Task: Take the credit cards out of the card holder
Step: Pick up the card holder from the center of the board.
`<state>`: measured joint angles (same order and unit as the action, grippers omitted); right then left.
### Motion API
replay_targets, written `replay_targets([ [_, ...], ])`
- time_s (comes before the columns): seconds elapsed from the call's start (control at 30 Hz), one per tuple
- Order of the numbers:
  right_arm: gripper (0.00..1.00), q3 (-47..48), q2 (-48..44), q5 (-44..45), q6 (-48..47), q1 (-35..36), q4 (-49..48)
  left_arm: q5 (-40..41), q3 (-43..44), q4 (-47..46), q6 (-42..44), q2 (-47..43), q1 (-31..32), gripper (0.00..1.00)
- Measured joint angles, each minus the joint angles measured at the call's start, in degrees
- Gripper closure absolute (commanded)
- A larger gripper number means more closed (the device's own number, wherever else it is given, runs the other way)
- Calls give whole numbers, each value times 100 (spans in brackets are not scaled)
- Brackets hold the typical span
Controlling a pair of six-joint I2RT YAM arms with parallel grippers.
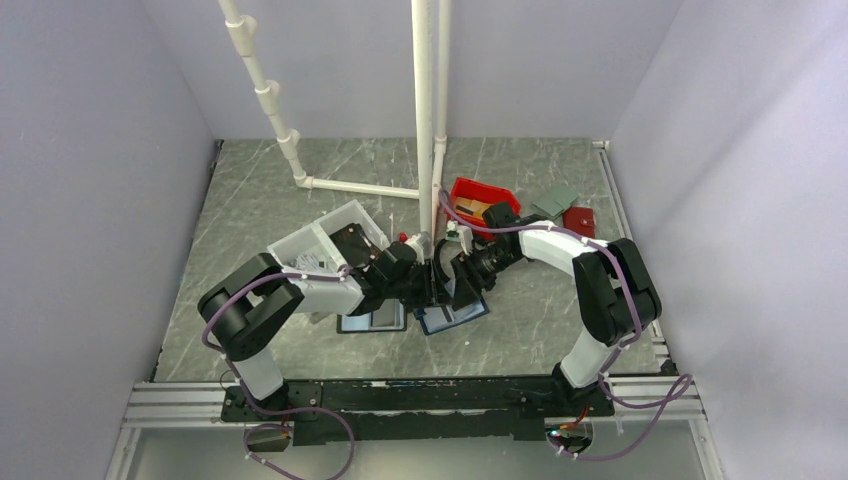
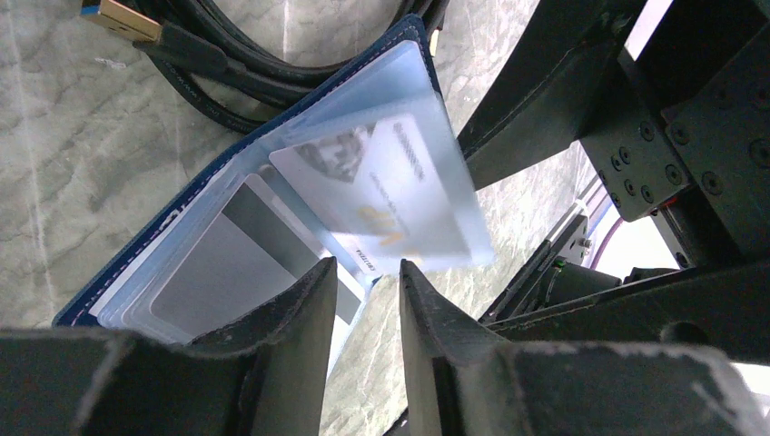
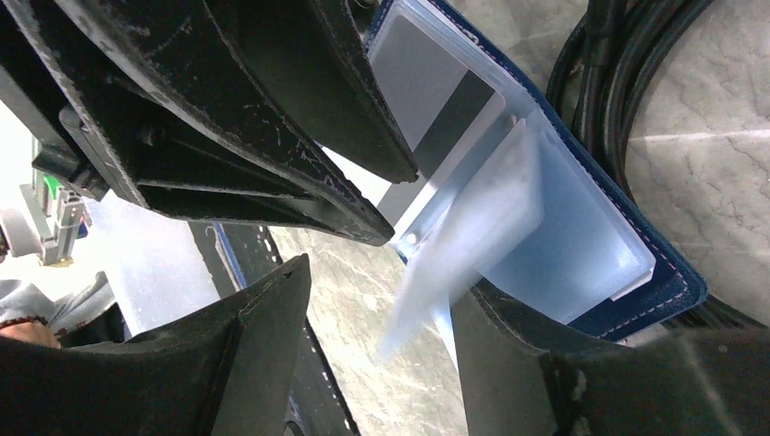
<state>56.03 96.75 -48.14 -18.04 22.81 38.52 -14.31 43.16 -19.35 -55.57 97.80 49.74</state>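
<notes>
The navy-blue card holder point(image 1: 455, 318) lies open on the table, light-blue inside. In the left wrist view its navy edge point(image 2: 163, 218) frames clear sleeves. One sleeve, lifted and blurred, holds a pale printed credit card point(image 2: 381, 182). Another holds a grey card with a dark stripe point(image 2: 227, 263), also in the right wrist view point(image 3: 436, 100). My left gripper point(image 2: 368, 272) is just above the holder's edge, jaws slightly apart and empty. My right gripper point(image 3: 381, 277) is open, and the raised sleeve point(image 3: 454, 254) hangs between its jaws against the right finger. Both grippers meet over the holder point(image 1: 436, 285).
A coiled black cable with a gold plug point(image 2: 118, 18) lies beside the holder. A black-edged folio point(image 1: 372, 320) lies to its left. A white bin point(image 1: 330, 240), a red bin point(image 1: 480, 200), a red-brown wallet point(image 1: 578, 220) and white pipes point(image 1: 425, 120) stand behind.
</notes>
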Motion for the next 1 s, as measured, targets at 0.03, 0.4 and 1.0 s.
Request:
replay_targets([
  [0.03,39,4,0,-17,0,0,0,2,0,-2,0,0,0,62],
  [0.4,76,17,26,-9,74,-39,-81,68,-79,-24,-9,-111,0,64],
  [1.0,100,15,166,-664,282,-667,-232,422,-1648,-1696,-466,-1239,2,54],
])
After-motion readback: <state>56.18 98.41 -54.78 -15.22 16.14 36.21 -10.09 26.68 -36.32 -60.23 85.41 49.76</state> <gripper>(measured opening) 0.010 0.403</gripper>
